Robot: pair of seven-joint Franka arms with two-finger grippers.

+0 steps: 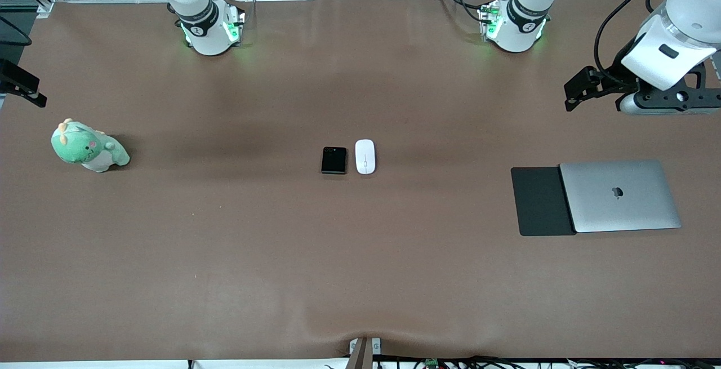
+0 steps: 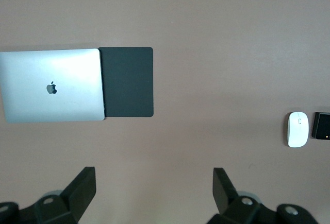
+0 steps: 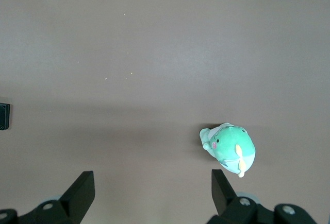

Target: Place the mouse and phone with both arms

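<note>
The left pincer (image 2: 154,193) hangs wide open and empty above the counter (image 1: 360,256) near the laptop (image 1: 619,195); the right pincer (image 3: 153,193), equally spread, holds nothing. The mouse (image 1: 365,156) and phone (image 1: 334,160) lie side by side mid-counter. Both look glossy, probably slippery; grip across their narrow sides.

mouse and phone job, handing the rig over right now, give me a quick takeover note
Left gripper: open, holding nothing, up over the table's left-arm end, above the laptop and black mat.
Right gripper: open, holding nothing, over the green plush toy at the right-arm end.
Mouse and phone: side by side mid-table, untouched.
Done: nothing.
Left: pick up and place both.
</note>
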